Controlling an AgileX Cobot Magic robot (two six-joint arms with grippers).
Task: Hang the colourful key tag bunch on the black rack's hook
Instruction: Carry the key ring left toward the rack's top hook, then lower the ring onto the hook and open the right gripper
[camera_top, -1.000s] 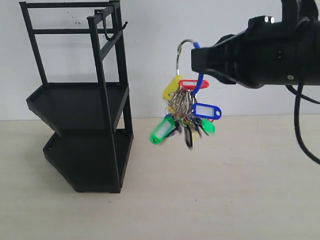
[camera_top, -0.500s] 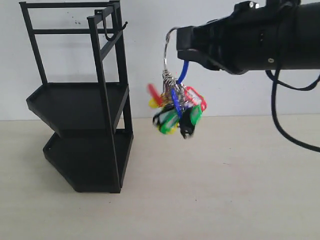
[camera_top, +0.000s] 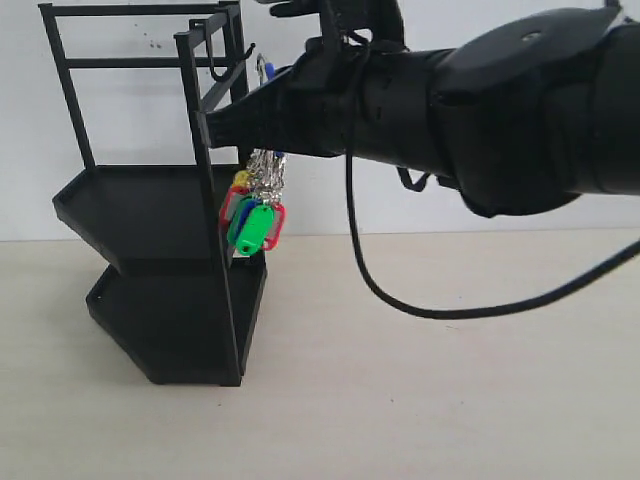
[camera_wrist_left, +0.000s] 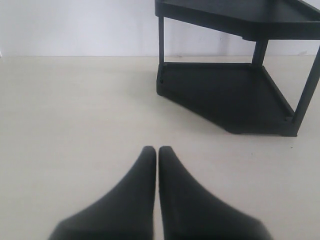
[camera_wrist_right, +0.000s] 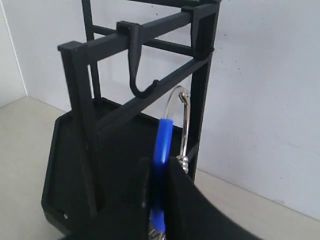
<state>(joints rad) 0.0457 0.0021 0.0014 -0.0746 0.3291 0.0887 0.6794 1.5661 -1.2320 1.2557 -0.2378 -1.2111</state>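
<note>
Exterior view: one black rack (camera_top: 130, 62), two shelves (camera_top: 150, 210), one key tag bunch (camera_top: 255, 215).

Pale beige matte tabletop (camera_top: 450, 400) carries one thing: tall black metal rack (camera_top: 150, 210) with two angular tray shelves, standing upright at about 10 o'clock in exterior view, near the back edge.

Light is bright, even and diffuse. The white wall (camera_top: 310, 200) reads flat, slightly grey. Soft, faint shadow on the pale counter (camera_top: 450, 400) at the foot of the black rack (camera_top: 160, 200). Close to the lens, the right arm (camera_top: 480, 110) is a dark mass with dull sheen along its top. The colourful key tag bunch (camera_top: 255, 215) is fairly sharp, colours saturated. Wrist views: left fingers (camera_wrist_left: 140, 200) blur toward their base, rack behind in focus; right fingers (camera_wrist_right: 195, 210) and blue loop (camera_wrist_right: 162, 145) soft, hook (camera_wrist_right: 137, 75) crisp.
</note>
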